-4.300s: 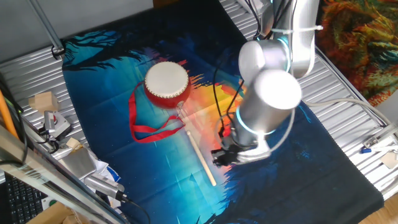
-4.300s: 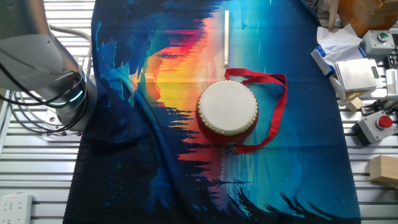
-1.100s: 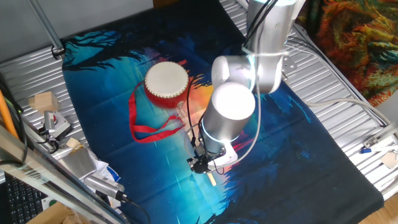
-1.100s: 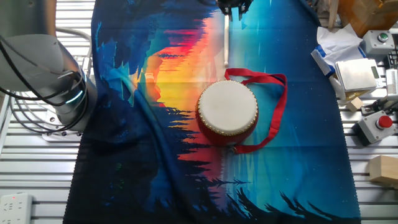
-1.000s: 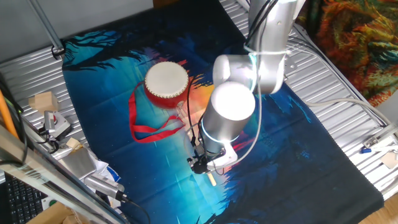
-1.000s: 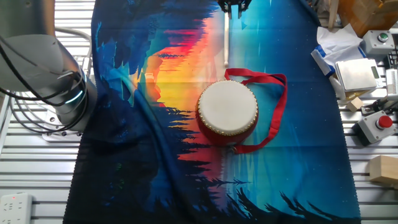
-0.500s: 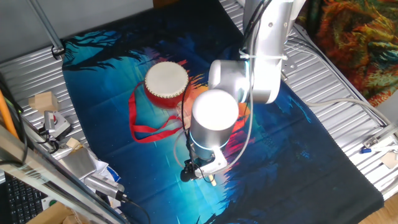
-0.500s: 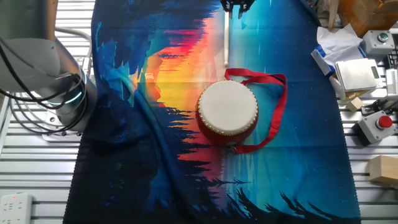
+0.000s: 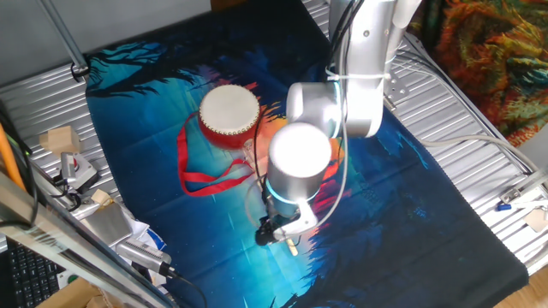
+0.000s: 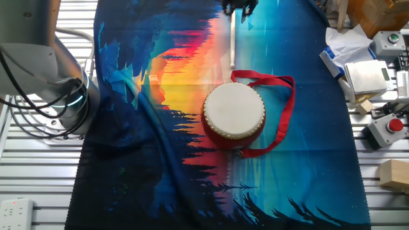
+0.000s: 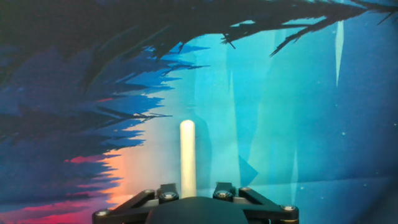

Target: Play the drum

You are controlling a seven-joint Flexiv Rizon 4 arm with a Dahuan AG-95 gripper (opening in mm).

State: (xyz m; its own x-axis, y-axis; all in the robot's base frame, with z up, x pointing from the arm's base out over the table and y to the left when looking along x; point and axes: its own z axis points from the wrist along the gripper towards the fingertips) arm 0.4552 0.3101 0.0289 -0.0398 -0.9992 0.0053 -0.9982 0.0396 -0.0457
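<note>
The drum (image 9: pixel 229 115) has a cream skin and red sides, with its red ribbon strap (image 9: pixel 201 181) lying looped on the cloth; it also shows in the other fixed view (image 10: pixel 234 110). The thin pale wooden stick (image 10: pixel 232 45) lies flat on the cloth in front of the drum. My gripper (image 9: pixel 276 233) hangs low over the stick's far end, whose tip (image 9: pixel 293 249) pokes out below it. In the hand view the stick (image 11: pixel 187 155) runs straight between the two jaws of my gripper (image 11: pixel 194 194), which stand apart on either side of it. The gripper is open.
A printed blue and orange cloth (image 10: pixel 160 128) covers the metal table. Wooden blocks (image 9: pixel 58 139) and clutter lie at the left edge, and boxes and a red button unit (image 10: pixel 387 128) at the right in the other fixed view. The arm's base (image 10: pixel 45 76) stands beside the cloth.
The arm has swung from right of the stick to over its far end and come down. The drum and the stick have not moved.
</note>
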